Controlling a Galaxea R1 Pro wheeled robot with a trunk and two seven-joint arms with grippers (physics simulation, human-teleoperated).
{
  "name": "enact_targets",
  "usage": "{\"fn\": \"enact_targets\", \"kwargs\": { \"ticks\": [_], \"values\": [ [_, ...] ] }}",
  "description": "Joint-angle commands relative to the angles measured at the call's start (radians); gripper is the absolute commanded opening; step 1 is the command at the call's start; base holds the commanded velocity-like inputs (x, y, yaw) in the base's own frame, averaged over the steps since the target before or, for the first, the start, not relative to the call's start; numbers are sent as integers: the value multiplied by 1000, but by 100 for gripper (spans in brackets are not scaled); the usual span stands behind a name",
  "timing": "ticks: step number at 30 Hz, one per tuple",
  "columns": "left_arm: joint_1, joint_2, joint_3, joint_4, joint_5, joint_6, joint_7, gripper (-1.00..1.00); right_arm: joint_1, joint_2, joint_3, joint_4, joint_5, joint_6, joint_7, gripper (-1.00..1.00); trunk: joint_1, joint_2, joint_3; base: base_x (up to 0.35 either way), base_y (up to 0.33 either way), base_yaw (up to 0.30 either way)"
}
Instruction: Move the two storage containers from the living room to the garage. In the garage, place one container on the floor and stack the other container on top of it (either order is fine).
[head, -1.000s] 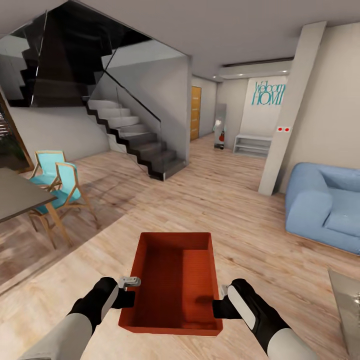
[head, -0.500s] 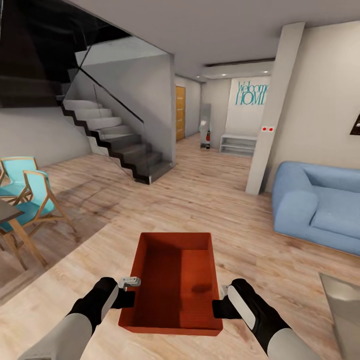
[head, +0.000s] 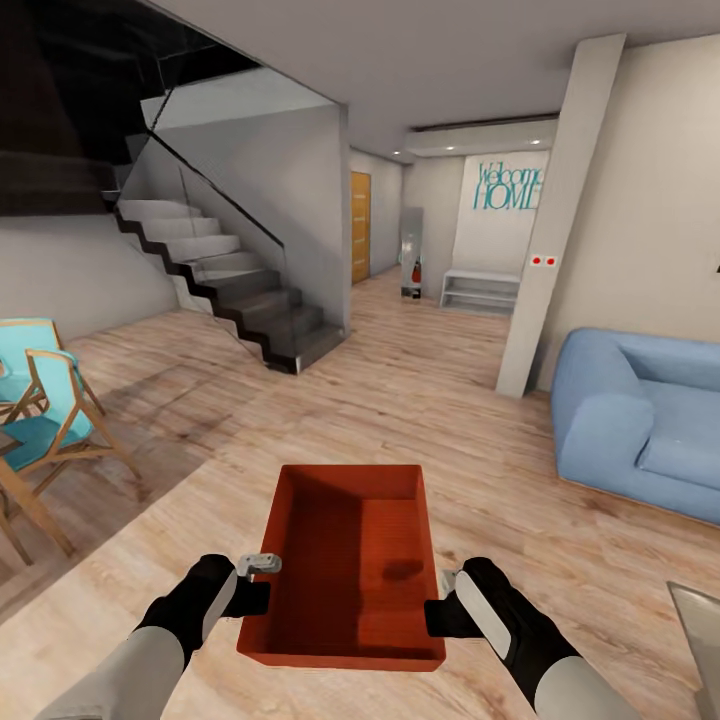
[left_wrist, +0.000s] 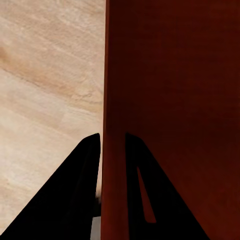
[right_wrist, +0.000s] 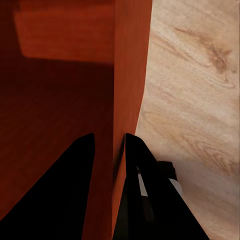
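One red-orange storage container (head: 345, 560) hangs in front of me above the living room's light wood-plank floor (head: 430, 400). It has no lid and is empty, held level between both arms. My left gripper (head: 256, 597) is shut on its left wall, with one black finger on each side of the thin wall (left_wrist: 112, 137). My right gripper (head: 438, 617) is shut on the right wall the same way (right_wrist: 109, 136). The second container, the garage and the concrete floor are out of view.
A blue sofa (head: 640, 420) stands to the right, nearer than a slanted beige pillar (head: 555, 220). The dark staircase (head: 240, 300) with its glass rail rises at the left. Teal wooden chairs (head: 40, 410) sit at the far left. A hallway with a wooden door (head: 360, 225) runs ahead. A glass tabletop corner (head: 700, 625) shows at the lower right.
The whole picture has shifted: stairs and chairs slid left and the dark table left the frame, so the camera has moved. Both grippers hold the container as before.
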Motion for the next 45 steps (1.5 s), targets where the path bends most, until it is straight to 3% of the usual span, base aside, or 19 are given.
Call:
{"fn": "enact_targets", "kwargs": {
  "ticks": [1, 12, 25, 45],
  "values": [
    [-1, -2, 3, -4, 4, 5, -2, -100, 0, -1, 5, 0, 41, 13, -13, -100, 1, -1, -1, 328, 0, 0],
    [-1, -2, 3, -4, 4, 6, -2, -100, 0, -1, 4, 0, 41, 13, -13, -100, 1, -1, -1, 329, 0, -12],
    [-2, -2, 2, -4, 4, 5, -2, -100, 0, -1, 4, 0, 41, 13, -13, -100, 1, -1, -1, 329, 0, -203],
    [-1, -2, 2, -4, 4, 5, -1, -100, 0, -1, 4, 0, 41, 13, -13, -100, 1, -1, -1, 329, 0, -6]
  ]
}}
